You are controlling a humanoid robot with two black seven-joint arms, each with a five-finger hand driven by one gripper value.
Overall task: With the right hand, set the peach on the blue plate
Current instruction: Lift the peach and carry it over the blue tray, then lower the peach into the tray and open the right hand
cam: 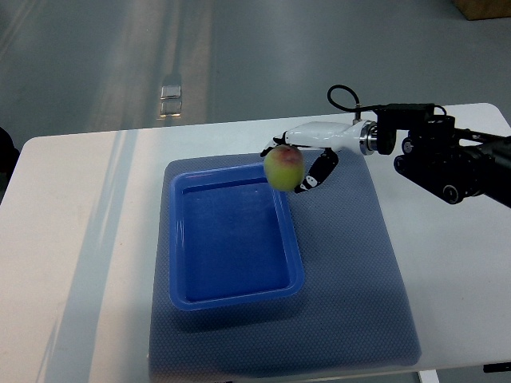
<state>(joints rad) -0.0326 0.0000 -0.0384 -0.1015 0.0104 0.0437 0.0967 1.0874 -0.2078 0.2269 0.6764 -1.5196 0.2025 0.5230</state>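
Observation:
A greenish-yellow peach [283, 168] with a red blush hangs over the far right corner of the blue plate [177, 239], a shallow rectangular tray with nothing in it. My right hand [302, 162] reaches in from the right on a white and black arm. It is shut on the peach, with the fingers on the fruit's top and the dark thumb [316, 174] curled against its right side. The left arm does not show.
The tray lies on a grey-blue mat [351, 263] on a white table [80, 239]. The black forearm [447, 163] crosses the table's far right. A dark shape [5, 155] sits at the left edge. A small clear object [170, 96] lies on the floor beyond.

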